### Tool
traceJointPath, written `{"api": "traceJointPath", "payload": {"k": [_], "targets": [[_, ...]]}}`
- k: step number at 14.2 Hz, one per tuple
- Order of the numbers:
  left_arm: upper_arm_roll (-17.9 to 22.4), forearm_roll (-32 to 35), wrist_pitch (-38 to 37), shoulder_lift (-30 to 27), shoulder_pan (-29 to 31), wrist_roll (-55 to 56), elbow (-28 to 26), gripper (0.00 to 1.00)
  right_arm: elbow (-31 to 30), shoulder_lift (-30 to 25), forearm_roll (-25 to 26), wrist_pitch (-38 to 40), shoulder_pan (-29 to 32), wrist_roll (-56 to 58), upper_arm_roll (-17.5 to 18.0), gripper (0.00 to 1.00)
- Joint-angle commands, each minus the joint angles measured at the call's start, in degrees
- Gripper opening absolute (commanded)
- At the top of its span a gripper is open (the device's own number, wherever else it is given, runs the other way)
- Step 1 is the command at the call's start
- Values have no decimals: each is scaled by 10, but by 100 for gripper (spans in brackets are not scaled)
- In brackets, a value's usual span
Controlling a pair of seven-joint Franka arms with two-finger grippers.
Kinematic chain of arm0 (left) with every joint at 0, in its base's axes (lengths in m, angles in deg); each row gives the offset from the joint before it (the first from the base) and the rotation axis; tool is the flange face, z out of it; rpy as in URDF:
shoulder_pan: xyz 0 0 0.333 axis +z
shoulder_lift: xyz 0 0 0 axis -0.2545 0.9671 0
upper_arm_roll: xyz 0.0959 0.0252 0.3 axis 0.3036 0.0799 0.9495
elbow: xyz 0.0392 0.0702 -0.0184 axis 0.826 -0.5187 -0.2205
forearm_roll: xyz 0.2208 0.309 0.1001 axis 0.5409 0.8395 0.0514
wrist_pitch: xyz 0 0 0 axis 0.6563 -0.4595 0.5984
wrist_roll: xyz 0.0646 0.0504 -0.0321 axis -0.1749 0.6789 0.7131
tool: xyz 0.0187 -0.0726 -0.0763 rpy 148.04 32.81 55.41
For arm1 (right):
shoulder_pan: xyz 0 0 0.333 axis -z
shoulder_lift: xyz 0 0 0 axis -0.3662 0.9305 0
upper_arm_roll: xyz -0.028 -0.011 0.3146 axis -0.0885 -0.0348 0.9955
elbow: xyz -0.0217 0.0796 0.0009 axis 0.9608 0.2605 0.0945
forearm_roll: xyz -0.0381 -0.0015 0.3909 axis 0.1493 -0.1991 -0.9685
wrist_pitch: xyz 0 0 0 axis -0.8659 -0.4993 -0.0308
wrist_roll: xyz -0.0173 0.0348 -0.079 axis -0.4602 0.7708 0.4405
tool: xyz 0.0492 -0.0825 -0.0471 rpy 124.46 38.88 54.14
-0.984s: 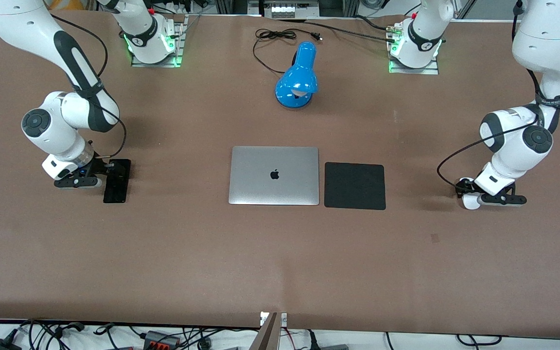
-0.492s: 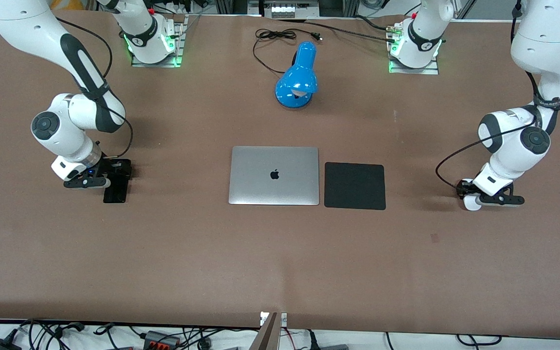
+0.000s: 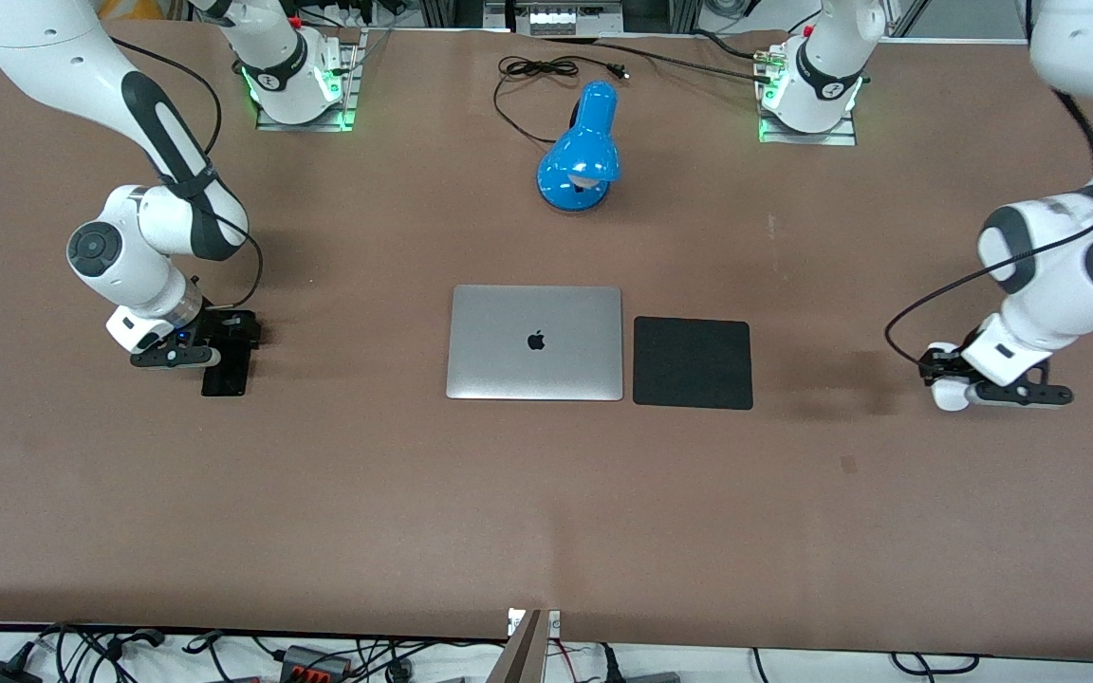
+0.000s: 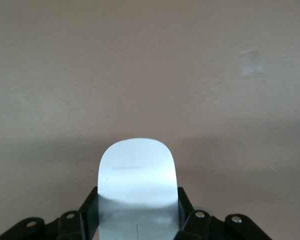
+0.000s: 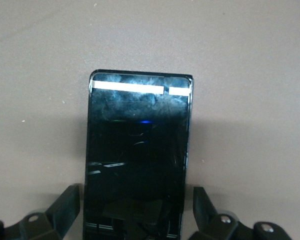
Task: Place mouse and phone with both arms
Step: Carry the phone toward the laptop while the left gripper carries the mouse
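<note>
Your left end effector [image 3: 947, 381] sits at the left arm's end of the counter [image 3: 546, 493], well apart from the mouse pad [image 3: 693, 363], and its fingers are closed against the two sides of the mouse [image 3: 947, 396]. In the left wrist view the mouse [image 4: 137, 192] pokes out from between the dark fingers [image 4: 87, 210], with its shadow spread on the brown surface beneath it; it is raised well off the counter. Your right end effector [image 3: 226, 340] is down at the right arm's end of the counter, over the end of the phone [image 3: 227, 375] that lies farther from the front camera. The right wrist view shows the phone [image 5: 138, 160] lying flat and face up, its glossy screen catching a bright strip of light, with one finger [image 5: 67, 205] on each long side and a narrow gap at either edge, so that end effector is spread and not gripping. The closed silver laptop [image 3: 535, 342] lies mid-counter with the mouse pad just beside it, and the blue desk lamp [image 3: 583, 152] stands farther from the front camera than the laptop.
</note>
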Motion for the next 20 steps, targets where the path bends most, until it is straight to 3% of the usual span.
{"api": "traceJointPath", "payload": {"k": [1, 2, 4, 6, 7, 11, 15, 18, 20], "targets": [[-26, 8, -169, -31, -1, 6, 91, 36, -1, 1, -2, -4, 0, 1, -1, 100], [-40, 8, -230, -33, -2, 14, 135, 36, -1, 1, -2, -4, 0, 2, -1, 95], [-72, 8, -319, -31, -3, 54, 194, 36, -1, 1, -1, -3, -1, 2, -1, 30], [-116, 9, -338, -34, -3, 106, 203, 36, -1, 3, -1, -2, -1, 2, -1, 6], [-138, 9, -338, -36, -3, 131, 203, 36, 0, 1, -1, -2, -1, -3, -1, 0], [-221, 11, -313, -16, -16, 270, 196, 36, 15, -37, -2, 43, -9, -9, 24, 0], [-222, 42, -288, 24, -94, 385, 187, 36, 71, -42, -3, 118, -46, -126, 72, 0], [-223, 118, -207, 35, -138, 469, 137, 36, 104, -10, -2, 118, -105, -215, 82, 0], [-223, 128, -116, 43, -142, 475, 92, 36, 122, 12, -2, 118, -137, -255, 82, 0]]}}
